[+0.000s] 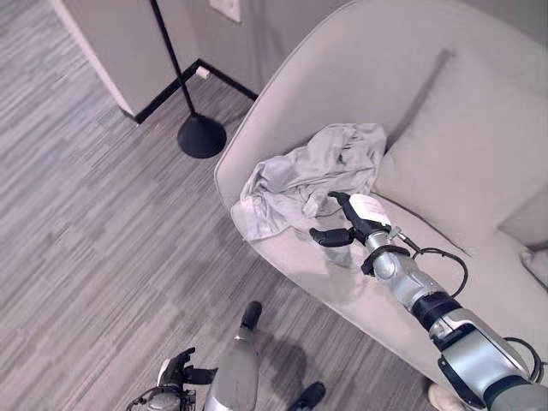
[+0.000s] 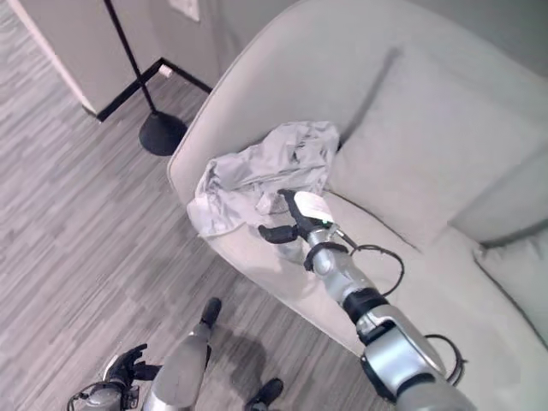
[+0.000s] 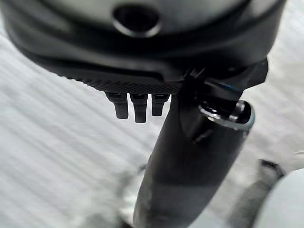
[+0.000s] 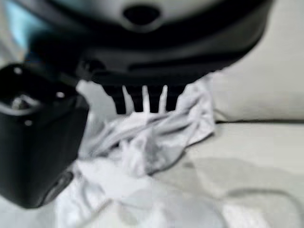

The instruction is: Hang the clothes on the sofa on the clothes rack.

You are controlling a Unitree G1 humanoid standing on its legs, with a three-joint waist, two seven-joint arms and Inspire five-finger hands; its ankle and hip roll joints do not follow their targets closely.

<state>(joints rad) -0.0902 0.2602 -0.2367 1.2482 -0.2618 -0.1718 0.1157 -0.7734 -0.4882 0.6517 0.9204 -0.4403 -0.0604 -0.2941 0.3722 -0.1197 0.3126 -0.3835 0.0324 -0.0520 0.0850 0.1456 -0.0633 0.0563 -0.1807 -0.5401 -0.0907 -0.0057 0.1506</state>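
A: Item one, right hand (image 1: 355,218). Position and state?

B: Stretched out over the sofa (image 1: 479,103) seat, fingers relaxed and spread, thumb out to the side, holding nothing. It sits just short of the shirt (image 1: 308,175), probably lined up for a grab

A: Item two, the shirt?

B: Grey, crumpled in a heap on the seat's front corner, directly ahead of the fingertips; one edge droops over the seat's rim. In the right wrist view the cloth (image 4: 147,142) lies just past the fingers. Not yet picked up

A: Item three, left hand (image 1: 175,372)?

B: Hanging low over the floor (image 1: 86,223), well behind and below the right hand, idle. Fingers look straight, nothing in them

A: Surroundings?

B: A cushion (image 1: 462,145) beside the shirt, off to the hand's right. A black pole on a round base (image 1: 201,137) stands on the floor beyond the sofa's corner, likely the rack's foot

A: Obstructions?

B: None between hand and shirt; the loose folds give no obvious grip point
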